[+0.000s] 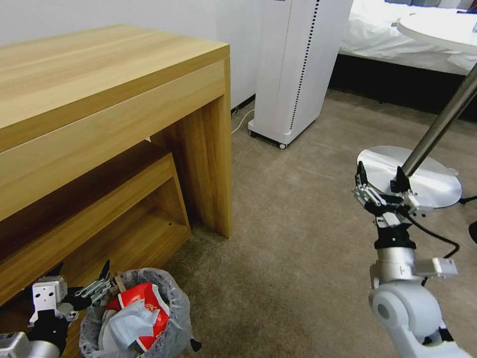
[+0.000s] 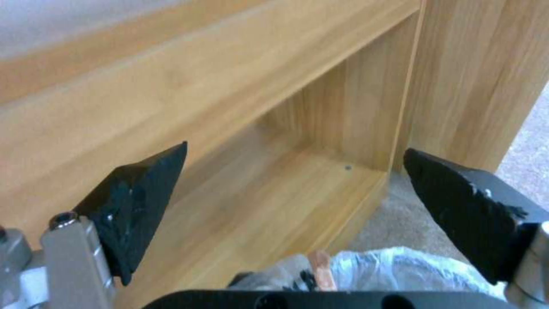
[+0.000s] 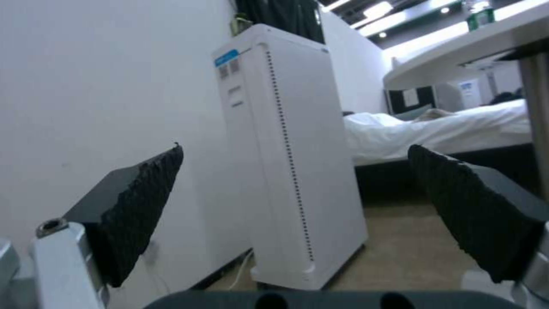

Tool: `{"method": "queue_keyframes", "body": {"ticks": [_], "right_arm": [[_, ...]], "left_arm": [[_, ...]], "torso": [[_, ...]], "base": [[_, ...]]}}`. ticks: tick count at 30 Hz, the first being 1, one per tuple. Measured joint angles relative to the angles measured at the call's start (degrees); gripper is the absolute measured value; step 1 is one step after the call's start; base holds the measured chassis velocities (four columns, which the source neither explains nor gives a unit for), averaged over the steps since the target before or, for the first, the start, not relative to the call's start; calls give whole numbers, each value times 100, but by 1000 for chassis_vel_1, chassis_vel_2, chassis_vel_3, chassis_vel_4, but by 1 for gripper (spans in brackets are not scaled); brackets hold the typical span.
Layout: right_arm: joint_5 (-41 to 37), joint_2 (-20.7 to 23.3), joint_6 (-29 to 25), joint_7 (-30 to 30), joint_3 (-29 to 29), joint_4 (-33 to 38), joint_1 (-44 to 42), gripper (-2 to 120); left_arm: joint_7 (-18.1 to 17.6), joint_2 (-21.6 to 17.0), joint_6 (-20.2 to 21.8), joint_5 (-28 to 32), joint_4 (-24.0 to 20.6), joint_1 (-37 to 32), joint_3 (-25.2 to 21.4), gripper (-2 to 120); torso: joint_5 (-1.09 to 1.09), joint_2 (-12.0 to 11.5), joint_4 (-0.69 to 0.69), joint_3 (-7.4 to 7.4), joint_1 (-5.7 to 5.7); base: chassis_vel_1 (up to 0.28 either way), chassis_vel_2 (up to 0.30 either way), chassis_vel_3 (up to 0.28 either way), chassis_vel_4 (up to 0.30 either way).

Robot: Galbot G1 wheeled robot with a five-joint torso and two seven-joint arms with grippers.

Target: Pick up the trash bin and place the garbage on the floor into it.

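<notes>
1. The wooden desk (image 1: pixel 99 99) is filling the left of my head view, with a white tower unit (image 1: pixel 293 69) standing past its far corner and a round table's metal base (image 1: pixel 412 176) sitting on the floor (image 1: pixel 298 238) to the right.
2. The trash bin (image 1: pixel 136 318) is sitting on the floor at the desk's near edge, just in front of the lower shelf; its bag is bulging with garbage (image 1: pixel 136 311), red wrappers and a pale mask on top.
3. My left gripper (image 1: pixel 82 288) is hovering at the bin's rim, released, jaws spread, holding nothing; the left wrist view is showing bag plastic (image 2: pixel 400 262) just below the fingers.
4. My right gripper (image 1: pixel 380 181) is moving over open carpet near the metal base, also released and empty.
5. I'm seeing no loose litter on the carpet in view, so I'm judging the collecting as nearly finished, or the bin as just being set down. Next move calls for scanning the floor for leftovers before backing the left arm away.
</notes>
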State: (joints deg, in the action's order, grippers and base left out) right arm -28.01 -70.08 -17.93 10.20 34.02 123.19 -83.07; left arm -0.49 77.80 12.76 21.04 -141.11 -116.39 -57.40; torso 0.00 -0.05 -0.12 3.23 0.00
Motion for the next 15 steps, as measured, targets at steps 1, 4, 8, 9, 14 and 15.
{"method": "queue_keyframes", "body": {"ticks": [1, 4, 8, 9, 14, 15], "right_arm": [[30, -83, 0, 10, 23, -2, -29, 100], [152, -334, 1, 55, 137, -1, -165, 100], [440, -464, 37, 162, 184, -67, -266, 100], [574, -490, 61, 218, 194, -104, -323, 100], [739, -471, 136, 313, 174, -124, -492, 100], [739, -471, 136, 313, 174, -124, -492, 100]], "left_arm": [[-9, -22, -14, -1, -26, -18, -6, 100], [-11, -155, -131, 8, 73, 30, -54, 100], [21, -260, -177, 19, 163, 42, -35, 100], [28, -289, -186, 22, 201, 61, -18, 100], [51, -397, -211, 85, 265, 62, -21, 100], [51, -397, -211, 85, 265, 62, -21, 100]], "torso": [[0, 0, 0, 0, 0], [-1, 0, 0, 1, 0], [0, 0, 1, 0, 0], [0, 0, 0, 0, 0], [0, 0, 0, 0, 0], [0, 0, 0, 0, 0]], "base": [[0, 0, 0, 0], [0, 0, 0, 0], [0, 0, 0, 0], [0, 0, 0, 0], [0, 0, 0, 0], [0, 0, 0, 0]]}}
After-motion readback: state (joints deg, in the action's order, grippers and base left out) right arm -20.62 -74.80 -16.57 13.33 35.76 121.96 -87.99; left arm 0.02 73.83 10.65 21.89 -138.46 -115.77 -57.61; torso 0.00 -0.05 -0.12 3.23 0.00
